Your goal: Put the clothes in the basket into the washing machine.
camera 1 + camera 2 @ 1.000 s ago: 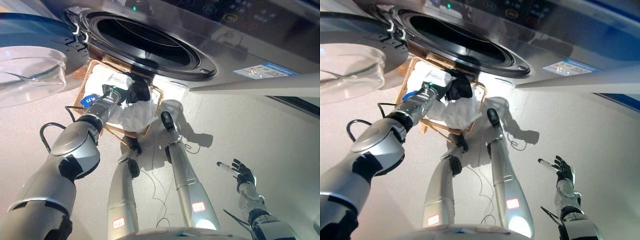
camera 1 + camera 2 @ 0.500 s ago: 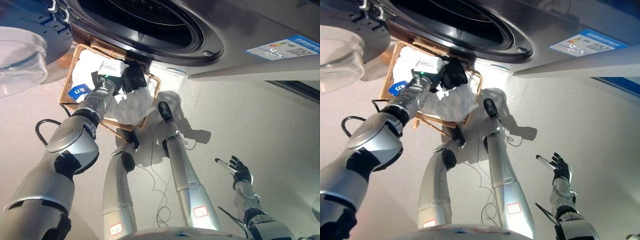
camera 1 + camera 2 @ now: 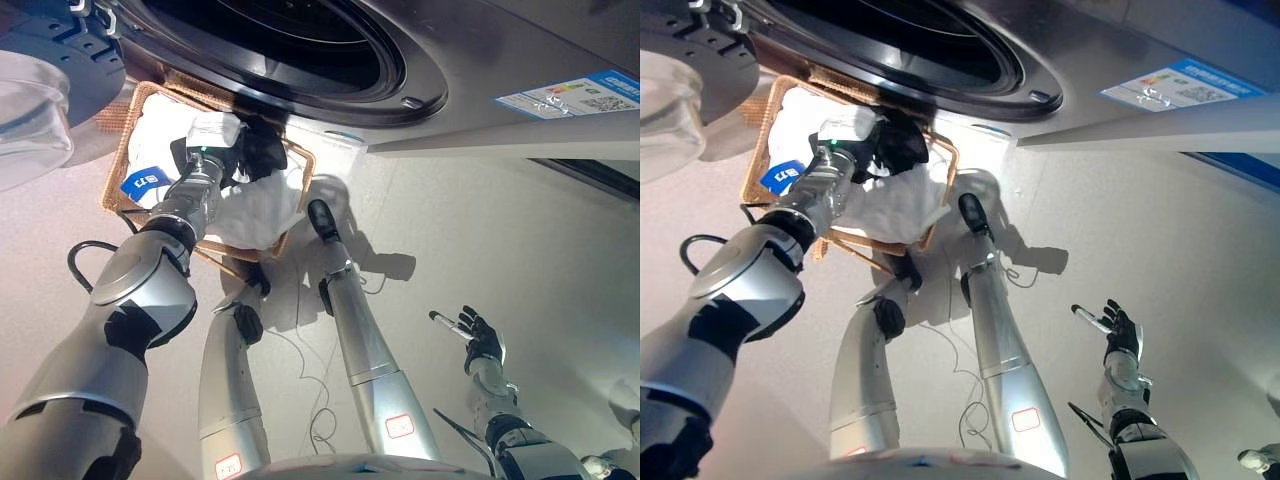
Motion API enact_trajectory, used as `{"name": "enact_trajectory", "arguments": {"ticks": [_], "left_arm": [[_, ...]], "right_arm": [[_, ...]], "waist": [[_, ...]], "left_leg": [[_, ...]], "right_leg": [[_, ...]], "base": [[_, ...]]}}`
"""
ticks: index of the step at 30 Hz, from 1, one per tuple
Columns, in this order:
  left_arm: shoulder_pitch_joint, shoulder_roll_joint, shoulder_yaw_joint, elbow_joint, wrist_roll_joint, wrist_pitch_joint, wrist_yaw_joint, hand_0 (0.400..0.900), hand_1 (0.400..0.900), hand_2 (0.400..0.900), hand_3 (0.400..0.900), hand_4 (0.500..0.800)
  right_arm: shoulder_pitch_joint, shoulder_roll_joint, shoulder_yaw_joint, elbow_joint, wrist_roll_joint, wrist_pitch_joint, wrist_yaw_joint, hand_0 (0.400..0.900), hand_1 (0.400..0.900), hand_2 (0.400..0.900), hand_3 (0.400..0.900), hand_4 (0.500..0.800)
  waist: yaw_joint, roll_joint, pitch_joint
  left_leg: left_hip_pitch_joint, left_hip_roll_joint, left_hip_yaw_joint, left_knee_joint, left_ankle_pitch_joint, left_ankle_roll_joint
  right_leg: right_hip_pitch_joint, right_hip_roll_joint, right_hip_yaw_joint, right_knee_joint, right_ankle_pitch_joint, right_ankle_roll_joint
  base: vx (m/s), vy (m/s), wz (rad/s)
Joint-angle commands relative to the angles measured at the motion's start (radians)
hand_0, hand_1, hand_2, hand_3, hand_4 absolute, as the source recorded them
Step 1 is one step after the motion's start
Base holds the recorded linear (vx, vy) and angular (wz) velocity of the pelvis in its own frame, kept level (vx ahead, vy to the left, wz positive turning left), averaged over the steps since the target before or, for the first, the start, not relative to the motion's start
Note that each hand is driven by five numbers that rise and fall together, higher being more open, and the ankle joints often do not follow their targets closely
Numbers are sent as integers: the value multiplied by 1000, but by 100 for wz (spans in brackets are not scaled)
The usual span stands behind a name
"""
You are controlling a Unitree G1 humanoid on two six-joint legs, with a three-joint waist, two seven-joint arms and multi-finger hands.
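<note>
A wicker basket (image 3: 113, 192) stands on the floor under the washing machine's round opening (image 3: 290, 40). It holds white clothes (image 3: 255, 205), one with a blue patch (image 3: 140, 182). My left hand (image 3: 262, 155) reaches into the basket and rests on top of the white clothes at its far side; it also shows in the right eye view (image 3: 902, 143). My right hand (image 3: 482, 345) hangs open and empty over the floor at the lower right, far from the basket.
The machine's glass door (image 3: 30, 110) stands open at the left, beside the basket. The machine's grey front panel (image 3: 500, 60) runs along the top. Pale floor (image 3: 520, 240) lies to the right of the basket.
The camera has shifted, so the basket sits further left in view. My left hand stays on the white clothes in the basket. My right hand has not moved.
</note>
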Motion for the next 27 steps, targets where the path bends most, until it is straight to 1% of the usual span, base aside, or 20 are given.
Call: {"name": "enact_trajectory", "arguments": {"ticks": [1,9,12,16,18,20,22,24,25,26,27], "left_arm": [[-43,-9,34,58,-26,-2,27,400,400,400,400,500],[-36,-15,43,47,-35,-8,40,400,400,400,400,500],[-22,-11,73,46,-66,-14,42,400,400,400,400,500],[-5,-6,141,41,-153,-29,44,400,400,400,400,500],[11,3,174,19,-188,-42,48,400,400,400,400,500],[29,-7,206,8,-222,-55,53,400,400,400,400,500],[48,-15,252,-10,-280,-67,49,400,400,400,400,500],[75,-14,277,-25,-318,-78,40,400,400,400,400,500],[96,-22,307,-30,-353,-89,36,400,400,400,400,500],[110,-31,322,-39,-380,-98,36,400,400,400,400,500],[121,-36,358,-36,-436,-107,21,400,400,400,400,500]], "right_arm": [[130,-43,38,-7,21,-5,-56,900,900,900,900,800],[121,-49,43,-6,8,-8,-63,900,900,900,900,800],[117,-52,45,-7,2,-6,-61,900,900,900,900,800],[115,-55,43,-6,1,2,-54,900,900,900,900,800],[119,-60,36,-5,0,6,-49,900,900,900,900,800],[119,-64,36,2,-4,13,-41,900,900,900,900,800],[119,-66,37,-2,-7,19,-33,900,900,900,900,800],[124,-70,35,-7,-7,24,-26,900,900,900,900,800],[121,-69,39,-10,-5,28,-22,900,900,900,900,800],[116,-70,38,-9,-6,33,-20,900,900,900,900,800],[116,-70,43,-13,-6,33,-14,900,900,900,900,800]], "waist": [[-36,-1,-1],[-40,-1,-9],[-39,-2,-7],[-38,-4,1],[-34,-3,5],[-33,-2,9],[-31,0,16],[-28,-1,21],[-25,-1,23],[-24,0,25],[-31,-9,23]], "left_leg": [[16,-23,-30,44,-101,-5],[42,-23,-30,28,-102,-4],[74,-26,-29,7,-98,1],[156,-32,-24,-61,-79,-2],[209,-38,-30,-107,-63,-8],[267,-44,-39,-157,-44,-16],[340,-50,-42,-232,-13,-28],[414,-58,-47,-295,8,-33],[457,-65,-48,-331,25,-40],[487,-72,-51,-354,35,-41],[508,-85,-44,-393,80,-41]], "right_leg": [[17,26,-80,-38,7,-63],[39,31,-79,-53,14,-62],[68,33,-72,-78,24,-62],[148,21,-72,-143,45,-56],[206,13,-71,-186,58,-55],[269,2,-70,-229,70,-53],[346,-14,-72,-286,84,-50],[424,-25,-79,-335,97,-45],[470,-30,-78,-366,104,-43],[503,-32,-83,-386,110,-41],[522,-44,-80,-413,140,-42]], "base": [[8,19,-7],[9,14,-5],[23,18,-6],[36,5,-1],[49,-36,8],[56,-52,11],[87,-65,15],[86,-62,13],[60,-46,10],[-34,-57,14],[-36,-54,11]]}}
